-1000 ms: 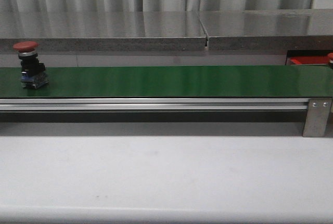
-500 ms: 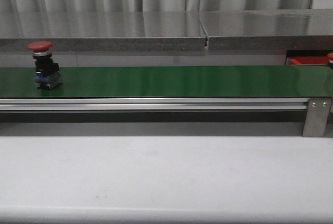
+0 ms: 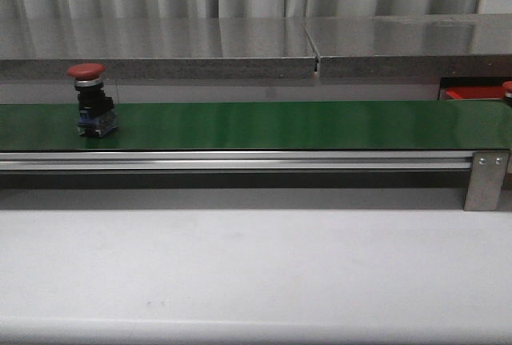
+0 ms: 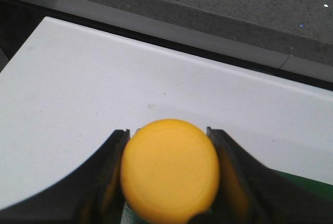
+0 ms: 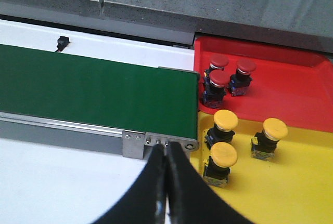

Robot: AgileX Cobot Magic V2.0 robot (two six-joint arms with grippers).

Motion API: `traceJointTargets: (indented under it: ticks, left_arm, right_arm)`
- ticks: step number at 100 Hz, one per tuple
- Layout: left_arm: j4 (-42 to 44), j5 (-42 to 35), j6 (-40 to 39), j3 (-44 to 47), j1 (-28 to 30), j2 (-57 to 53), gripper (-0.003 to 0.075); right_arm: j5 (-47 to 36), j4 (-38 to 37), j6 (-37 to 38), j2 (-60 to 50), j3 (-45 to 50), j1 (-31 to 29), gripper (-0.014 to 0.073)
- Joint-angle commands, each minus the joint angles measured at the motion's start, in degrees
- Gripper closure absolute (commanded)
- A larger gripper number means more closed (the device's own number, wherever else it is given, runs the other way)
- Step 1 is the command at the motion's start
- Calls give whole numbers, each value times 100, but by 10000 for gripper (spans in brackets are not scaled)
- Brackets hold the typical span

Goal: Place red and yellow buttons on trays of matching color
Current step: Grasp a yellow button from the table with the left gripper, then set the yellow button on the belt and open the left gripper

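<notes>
- Red button (image 3: pixel 93 102) w/ a mushroom cap on a black body is standing upright on the green belt (image 3: pixel 280 125), at the left of the front view, middle height.
- Left hand (image 4: pixel 167 182) is sitting clamped on a yellow button (image 4: pixel 169 176); its cap is filling the gap btwn the two dark fingers (image 4: pixel 112 177) at the bottom centre of the left wrist view, over a white counter (image 4: pixel 104 89).
- Right hand (image 5: pixel 166 182) is showing fingers pressed together w/ nothing btwn them, at the bottom centre of the right wrist view, just beside the belt's (image 5: pixel 93 86) metal end bracket (image 5: pixel 156 143).
- Red tray (image 5: pixel 291 91) is lying at the upper right of that view, touching the belt end; three red buttons (image 5: pixel 218 76) are standing in it near the belt.
- Yellow tray (image 5: pixel 291 182) is sitting at the lower right, edge to edge w/ the red one; three yellow buttons (image 5: pixel 223 154) are standing upright in it.
- In the front view only a sliver of the red tray (image 3: pixel 472 94) is showing at the right edge, behind the belt.
</notes>
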Motion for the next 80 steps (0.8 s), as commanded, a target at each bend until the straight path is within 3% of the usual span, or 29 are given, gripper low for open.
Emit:
traceJointTargets:
  ticks: [1,26,56,70,80]
  left_arm:
    - [-123,-440,-13,57,-135,-390,626]
    - [-123,-983,-13,591,-362,-284,626]
    - [151,-1036,-9,753,-349,233,601]
    - [150,-1007,-9,753,-349,395,437]
    - [129,-950,-9,753,-349,395,238]
  right_arm:
    - [-433,53,-67,25,-149,-2,712]
    - [-433,53,-67,25,-149,-2,712]
    - [-433,53,-67,25,-149,-2,712]
    - [-433,53,-67,25,-149,-2,712]
    - [-433,53,-67,25,-149,-2,712]
